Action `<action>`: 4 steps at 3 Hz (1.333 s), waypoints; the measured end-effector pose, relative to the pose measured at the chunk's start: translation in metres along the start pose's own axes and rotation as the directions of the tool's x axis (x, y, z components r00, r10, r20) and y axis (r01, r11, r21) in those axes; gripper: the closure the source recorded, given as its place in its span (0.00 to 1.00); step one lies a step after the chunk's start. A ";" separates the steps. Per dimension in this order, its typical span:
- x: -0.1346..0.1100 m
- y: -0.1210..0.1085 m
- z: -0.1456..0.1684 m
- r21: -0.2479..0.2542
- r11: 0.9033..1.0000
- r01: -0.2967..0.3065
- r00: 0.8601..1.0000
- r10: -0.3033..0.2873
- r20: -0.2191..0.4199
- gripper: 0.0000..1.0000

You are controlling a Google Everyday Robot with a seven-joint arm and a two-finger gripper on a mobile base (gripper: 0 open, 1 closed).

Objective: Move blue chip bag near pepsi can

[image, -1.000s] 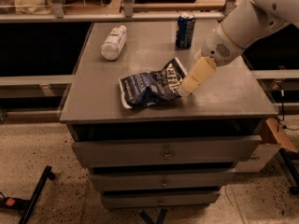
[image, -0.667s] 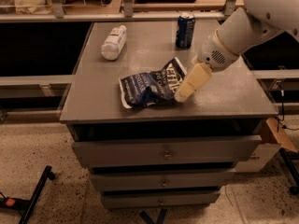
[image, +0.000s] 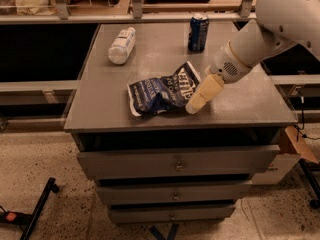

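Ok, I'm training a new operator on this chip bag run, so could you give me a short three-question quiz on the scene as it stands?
1. True or false: the blue chip bag lies against the pepsi can.
2. Is the bottle standing or lying down?
3. Where is the gripper? A) over the can B) at the bag's right edge, low over the cabinet top C) beside the bottle
Key: 1 false, bare top separates them; 2 lying down; 3 B.
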State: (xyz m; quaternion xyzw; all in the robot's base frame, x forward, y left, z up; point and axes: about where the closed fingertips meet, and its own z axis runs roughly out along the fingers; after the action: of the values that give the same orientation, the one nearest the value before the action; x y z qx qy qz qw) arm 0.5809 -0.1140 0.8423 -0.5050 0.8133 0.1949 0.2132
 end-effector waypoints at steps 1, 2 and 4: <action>0.003 -0.003 0.008 -0.020 0.999 -0.025 1.000 0.025 -0.003 0.00; 0.003 -0.003 0.009 -0.039 0.997 -0.067 0.998 0.066 -0.010 0.16; -0.003 -0.001 0.005 -0.067 0.993 -0.099 0.995 0.099 -0.014 0.63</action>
State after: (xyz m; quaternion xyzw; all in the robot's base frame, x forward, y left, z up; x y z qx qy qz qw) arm 0.5833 -0.1095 0.8397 -0.4720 0.8314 0.2300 0.1819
